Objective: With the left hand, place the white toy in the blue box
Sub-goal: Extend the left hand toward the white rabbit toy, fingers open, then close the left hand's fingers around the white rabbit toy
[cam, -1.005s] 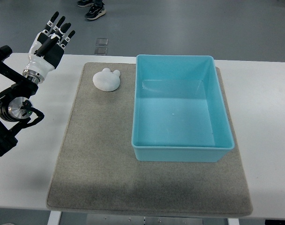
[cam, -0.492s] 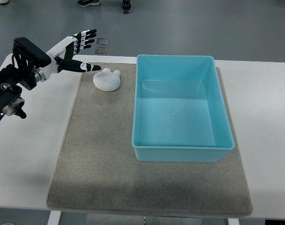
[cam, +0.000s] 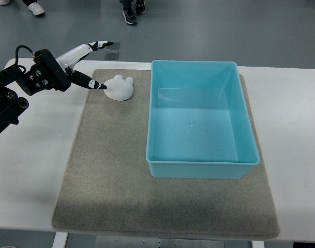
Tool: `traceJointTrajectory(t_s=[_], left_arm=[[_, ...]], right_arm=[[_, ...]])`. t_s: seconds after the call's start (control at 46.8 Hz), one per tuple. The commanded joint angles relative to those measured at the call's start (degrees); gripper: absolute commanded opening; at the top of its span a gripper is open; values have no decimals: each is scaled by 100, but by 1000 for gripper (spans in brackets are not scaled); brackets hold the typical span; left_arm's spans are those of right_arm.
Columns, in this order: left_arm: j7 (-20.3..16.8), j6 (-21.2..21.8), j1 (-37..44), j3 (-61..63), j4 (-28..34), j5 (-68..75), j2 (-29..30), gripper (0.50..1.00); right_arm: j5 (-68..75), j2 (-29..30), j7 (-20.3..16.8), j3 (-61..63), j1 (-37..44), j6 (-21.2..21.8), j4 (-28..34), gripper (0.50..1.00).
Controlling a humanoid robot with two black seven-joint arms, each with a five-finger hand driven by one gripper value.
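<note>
A: Far left of the frame?
B: Left arm [cam: 23, 90], black, entering from the left edge at upper left, above the white surface [cam: 35, 155].

A: At its end?
B: Left hand [cam: 84, 64], spread open, holding nothing. One finger [cam: 92, 83] stretched rightward and slightly down, tip at the left edge of the white toy [cam: 119, 88], touching or just short of it; hard to tell which. Other fingers [cam: 90, 47] reaching up and to the right, past the far edge of the surface.

A: And the toy itself?
B: Resting on the grey mat [cam: 105, 175], near the mat's upper left corner, just left of the blue box [cam: 198, 121] but apart from it. Rounded lump, two small ear-like bumps at the upper right side. Long axis roughly from lower left to upper right, bumps pointing toward the top of the frame and slightly toward the box.

A: Further right?
B: Blue box, rectangular, open top, standing on the right half of the mat, long side running top to bottom of the frame. Nothing inside but its own pale floor.

A: Right hand?
B: Not in view.

A: Along the top edge?
B: Grey floor, with shoes [cam: 131, 10] of people standing there.
</note>
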Motion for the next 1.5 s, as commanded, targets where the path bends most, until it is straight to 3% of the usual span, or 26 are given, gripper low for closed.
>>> traceJointTrajectory(t_s=[0.0,0.578,0.898,1.048,1.198,1.348,1.476], left_arm=[[-5,111,7,11,10,327,-14,981],[-5,287,-1,336,80,1022,-190,930],[-5,366,-1,345,511,1189,-541,891],[-5,366,-36,345,713,1233,-700,857],[13,375,-98,494,827,1224,-709,780],[22,779,-168,802,1047,1189,-735,746],[22,823,-177,819,1082,1154,-752,707]], right_arm=[[0,0,0,0,0,-1,0,936],[0,0,0,0,0,-1,0,936],[0,0,0,0,0,-1,0,936],[0,0,0,0,0,-1,0,936],[0,0,0,0,0,-1,0,936],[0,0,0,0,0,-1,0,936],[0,0,0,0,0,-1,0,936]])
